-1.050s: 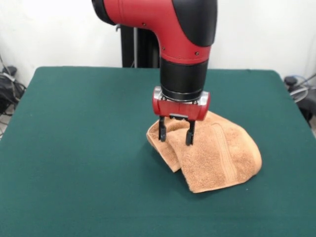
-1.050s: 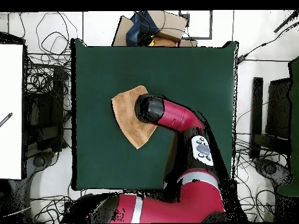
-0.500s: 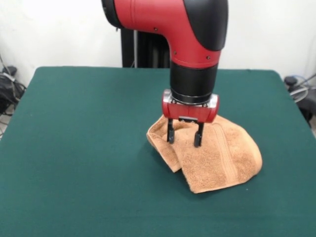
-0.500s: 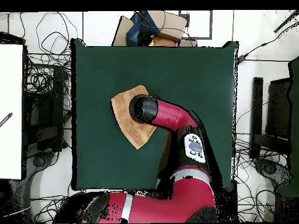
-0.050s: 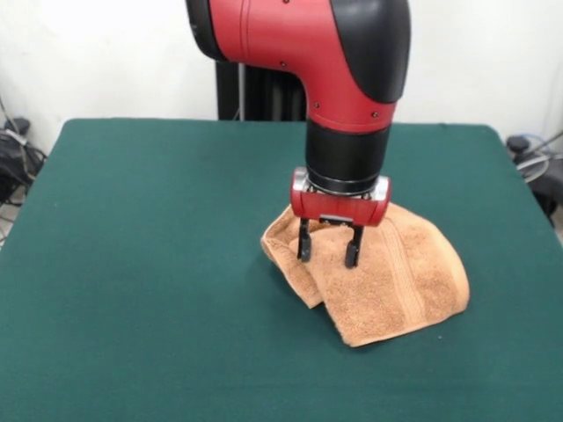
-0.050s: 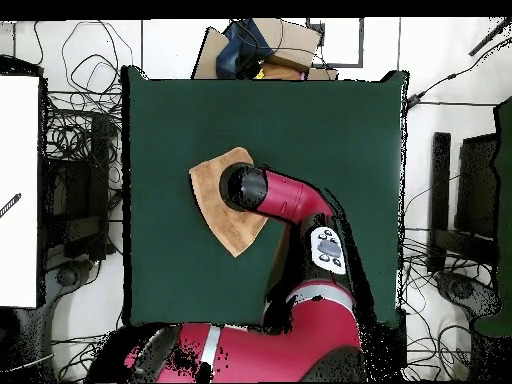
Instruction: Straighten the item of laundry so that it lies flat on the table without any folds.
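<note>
The towel [image 5: 383,277] lies folded over itself on the table [image 5: 149,264], right of centre in the front view. The gripper [image 5: 328,255] hangs over its left part, fingers apart and holding nothing; the tips seem to touch the cloth, though that is unclear.

One towel [image 5: 387,281], one table [image 5: 141,264], one arm [image 5: 343,88] with one gripper [image 5: 328,253] showing two fingers [image 5: 304,243].

Red arm [image 6: 285,200] over tan towel [image 6: 215,205] — folded, on green table [image 6: 320,120]
</note>
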Robot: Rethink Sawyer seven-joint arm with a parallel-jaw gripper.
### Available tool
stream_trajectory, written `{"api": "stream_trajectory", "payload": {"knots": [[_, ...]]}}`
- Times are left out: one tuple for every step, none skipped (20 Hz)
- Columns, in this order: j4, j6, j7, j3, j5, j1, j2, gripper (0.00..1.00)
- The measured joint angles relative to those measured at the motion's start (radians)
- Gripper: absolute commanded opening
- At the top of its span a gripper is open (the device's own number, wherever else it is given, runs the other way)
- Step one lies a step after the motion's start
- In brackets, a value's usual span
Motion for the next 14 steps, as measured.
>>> {"api": "stream_trajectory", "payload": {"knots": [[-0.002,0.000,0.000,0.000,0.000,0.000,0.001,1.00],[-0.006,0.000,0.000,0.000,0.000,0.000,0.007,1.00],[-0.009,0.000,0.000,0.000,0.000,0.000,0.010,1.00],[-0.011,0.000,0.000,0.000,0.000,0.000,0.012,1.00],[-0.014,0.000,0.000,-0.001,0.000,0.000,0.015,1.00],[-0.018,0.000,0.000,-0.001,0.000,0.000,0.019,1.00],[-0.021,0.000,0.000,-0.002,0.000,0.000,0.022,1.00],[-0.025,0.000,0.000,-0.002,0.000,0.000,0.026,1.00],[-0.027,0.000,0.000,-0.002,0.000,0.000,0.028,1.00],[-0.028,0.000,0.000,-0.003,0.000,0.000,0.030,1.00],[-0.029,0.000,0.000,-0.003,0.000,0.000,0.030,1.00],[-0.029,0.000,0.000,-0.004,0.000,0.000,0.031,1.00],[-0.029,0.000,0.000,-0.004,0.000,0.000,0.031,0.00],[-0.029,0.000,0.000,-0.006,0.000,0.000,0.031,0.00]]}}
